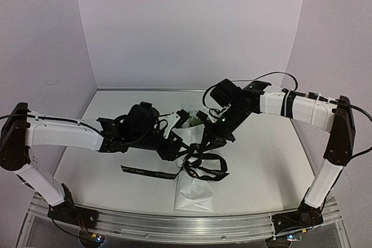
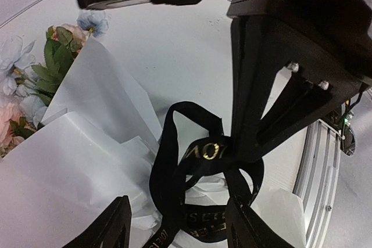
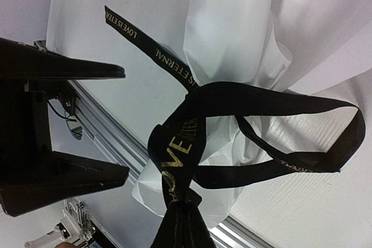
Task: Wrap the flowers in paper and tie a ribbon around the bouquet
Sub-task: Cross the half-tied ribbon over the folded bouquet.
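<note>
The bouquet lies on the table, with the flowers at its far end. The white paper is wrapped round the stems. The black ribbon with gold lettering loops loosely over the paper, and one tail trails to the left. My right gripper is shut on a strand of the ribbon and holds it up. My left gripper stands open beside the loops, with ribbon just beyond its fingertips.
The metal rail runs along the near table edge, just past the paper's tip. White walls close in the back and both sides. The two grippers are close together over the bouquet's middle.
</note>
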`<action>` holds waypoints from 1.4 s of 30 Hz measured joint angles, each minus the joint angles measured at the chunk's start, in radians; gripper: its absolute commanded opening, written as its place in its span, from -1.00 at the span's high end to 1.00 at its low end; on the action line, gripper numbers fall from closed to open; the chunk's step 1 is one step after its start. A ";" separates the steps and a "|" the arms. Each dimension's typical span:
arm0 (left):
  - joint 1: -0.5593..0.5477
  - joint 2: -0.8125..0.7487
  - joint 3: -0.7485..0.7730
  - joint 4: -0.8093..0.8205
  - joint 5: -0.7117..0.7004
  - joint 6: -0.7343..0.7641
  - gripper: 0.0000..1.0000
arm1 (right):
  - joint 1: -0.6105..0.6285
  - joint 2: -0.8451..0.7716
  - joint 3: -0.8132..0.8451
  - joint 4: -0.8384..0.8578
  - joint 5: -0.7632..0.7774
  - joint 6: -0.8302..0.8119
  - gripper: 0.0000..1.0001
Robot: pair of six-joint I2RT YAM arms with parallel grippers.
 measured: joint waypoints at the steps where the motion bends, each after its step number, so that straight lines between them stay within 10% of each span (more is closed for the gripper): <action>1: 0.004 0.009 0.011 0.001 0.014 0.009 -0.10 | 0.000 0.000 -0.005 0.009 -0.003 0.003 1.00; 17: 0.047 0.133 0.069 0.032 0.208 0.056 0.38 | 0.000 0.000 -0.027 0.085 -0.025 0.025 1.00; 42: 0.104 0.146 0.069 0.072 0.309 0.057 0.07 | 0.001 0.007 -0.029 0.091 -0.060 0.024 1.00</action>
